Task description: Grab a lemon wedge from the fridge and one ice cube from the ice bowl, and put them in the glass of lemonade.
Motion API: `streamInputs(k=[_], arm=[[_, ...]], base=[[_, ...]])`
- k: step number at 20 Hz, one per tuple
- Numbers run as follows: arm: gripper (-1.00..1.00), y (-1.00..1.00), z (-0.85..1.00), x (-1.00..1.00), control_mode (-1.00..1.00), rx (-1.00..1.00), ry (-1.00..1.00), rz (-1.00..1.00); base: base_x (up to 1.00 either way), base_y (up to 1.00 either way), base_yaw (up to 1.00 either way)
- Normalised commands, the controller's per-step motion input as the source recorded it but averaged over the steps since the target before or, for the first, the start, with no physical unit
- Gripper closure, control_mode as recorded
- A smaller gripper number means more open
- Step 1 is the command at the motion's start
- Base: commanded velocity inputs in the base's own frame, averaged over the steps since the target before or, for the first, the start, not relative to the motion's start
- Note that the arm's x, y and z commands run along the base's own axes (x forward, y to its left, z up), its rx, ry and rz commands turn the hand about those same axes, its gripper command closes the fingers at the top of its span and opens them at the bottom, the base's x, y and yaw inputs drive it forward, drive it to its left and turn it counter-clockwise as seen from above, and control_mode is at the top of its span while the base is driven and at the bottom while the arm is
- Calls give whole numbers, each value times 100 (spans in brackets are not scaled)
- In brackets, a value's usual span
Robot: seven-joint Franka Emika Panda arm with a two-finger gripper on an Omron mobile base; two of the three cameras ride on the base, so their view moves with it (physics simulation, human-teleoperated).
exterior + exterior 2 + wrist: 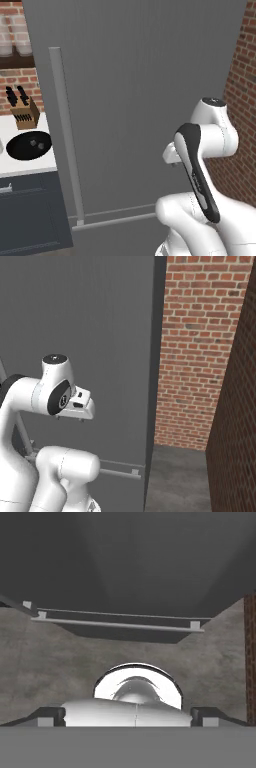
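Note:
The fridge [140, 100] is a tall dark grey front with its door shut, so the lemon wedge is hidden. Its long light grey bar handle [67, 135] runs down the left side. On the white counter to the left lies the ice bowl [29, 145], wide and black, with two small lumps in it. The glass of lemonade is out of view. My arm is folded up in front of the fridge, hand [80, 406] pointing down. In the hand view my gripper [128, 716] is open, fingertips [50, 716] wide apart and nothing between them, facing the floor and the fridge's foot.
A knife block [24, 112] stands behind the bowl on the counter [25, 170]. Frosted glasses [12, 35] sit on a shelf above. A horizontal bar handle [115, 220] crosses the fridge's lower part. A brick wall [200, 356] and a strip of floor [175, 476] lie to the fridge's right.

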Motion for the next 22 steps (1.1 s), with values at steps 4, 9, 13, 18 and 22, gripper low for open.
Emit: streamInputs(k=[4, 9, 13, 18, 22], arm=[[-100, 1, -35, -47, -100, 0, 0, 0], [-100, 0, -3, -22, -100, 0, -1, 0], [-100, 0, 0, 0, -100, 0, 0, 0], [-100, 0, 0, 0, -100, 0, 0, 0], [-100, 4, 0, 0, -100, 0, 0, 0]], base=[[0, 0, 0], [0, 0, 0], [0, 0, 0], [0, 0, 0], [0, 0, 0]])
